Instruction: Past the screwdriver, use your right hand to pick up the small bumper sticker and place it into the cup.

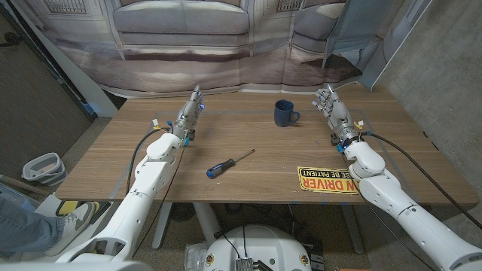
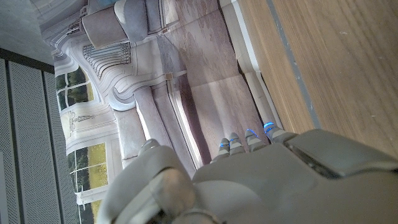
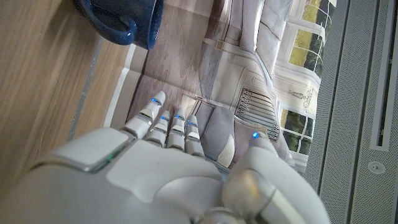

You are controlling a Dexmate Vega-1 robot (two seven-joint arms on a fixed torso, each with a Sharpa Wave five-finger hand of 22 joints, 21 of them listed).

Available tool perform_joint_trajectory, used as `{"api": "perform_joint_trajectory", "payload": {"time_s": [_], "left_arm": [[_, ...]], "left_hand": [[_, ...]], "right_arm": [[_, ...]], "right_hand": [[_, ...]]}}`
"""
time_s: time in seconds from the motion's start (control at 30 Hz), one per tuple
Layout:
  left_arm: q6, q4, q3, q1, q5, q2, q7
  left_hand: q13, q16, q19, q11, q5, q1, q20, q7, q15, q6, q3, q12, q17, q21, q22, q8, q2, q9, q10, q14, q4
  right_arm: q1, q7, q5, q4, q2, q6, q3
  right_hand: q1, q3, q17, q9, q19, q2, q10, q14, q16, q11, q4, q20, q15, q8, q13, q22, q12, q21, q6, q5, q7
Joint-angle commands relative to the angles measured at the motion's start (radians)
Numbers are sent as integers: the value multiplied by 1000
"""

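Note:
A yellow and black bumper sticker (image 1: 327, 181) lies near the table's front edge on the right. A screwdriver (image 1: 229, 163) with a blue and black handle lies in the middle of the table. The dark blue cup (image 1: 284, 114) (image 3: 122, 22) stands at the back centre. My right hand (image 1: 334, 110) (image 3: 180, 174) stands at the back right, to the right of the cup, fingers extended and holding nothing. My left hand (image 1: 190, 114) (image 2: 249, 180) stands at the back left, fingers straight, holding nothing.
A printed backdrop of a sofa (image 1: 181, 30) hangs behind the table's far edge. A grey bin (image 1: 41, 168) stands on the floor at the left.

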Motion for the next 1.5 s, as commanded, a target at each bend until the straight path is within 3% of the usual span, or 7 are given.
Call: {"api": "perform_joint_trajectory", "payload": {"time_s": [0.03, 0.73, 1.13, 1.5], "left_arm": [[21, -45, -14, 23, 20, 4, 11], [61, -103, -18, 53, 32, 6, 10], [73, -128, -25, 68, 36, 5, 9], [41, -113, -27, 61, 34, -12, 10]], "left_hand": [[4, 3, -3, -1, 3, 9, 4, 0, 4, 5, -1, 6, 4, -4, 5, 1, 1, 3, 6, 3, -1], [4, 2, -3, -2, 4, 15, 6, 0, 2, 14, -4, 5, 4, -5, 5, 0, 6, 3, 12, 9, -3], [4, 2, -3, -4, 4, 19, 11, -1, 3, 18, -6, 3, 4, -6, 5, -2, 8, 3, 13, 11, -4], [4, 2, -2, -3, 4, 21, 11, -2, 2, 21, -7, 3, 4, -5, 5, -3, 9, 3, 16, 13, -5]], "right_arm": [[-31, 9, -3, -25, -17, 17, 11], [-111, 5, -29, -92, -64, 59, 50], [-135, -45, -140, -119, -87, 70, 51], [-176, -119, -268, -193, -136, 29, 73]], "right_hand": [[14, 2, 4, 4, 10, 1, 11, 9, 4, -4, -3, -16, 3, 3, 6, 2, 5, 0, 10, -3, -4], [15, -1, 5, 4, 16, 0, 26, 17, 1, -6, -6, -15, 1, 1, 6, 3, 6, -5, 15, -5, -12], [15, -3, 6, 4, 19, 0, 28, 22, 0, -11, -7, -15, -4, 1, 6, 3, 5, -8, 20, -5, -18], [14, -4, 6, 4, 24, 1, 32, 26, -1, -14, -7, -18, -10, -1, 6, 3, 4, -10, 21, -5, -21]]}}
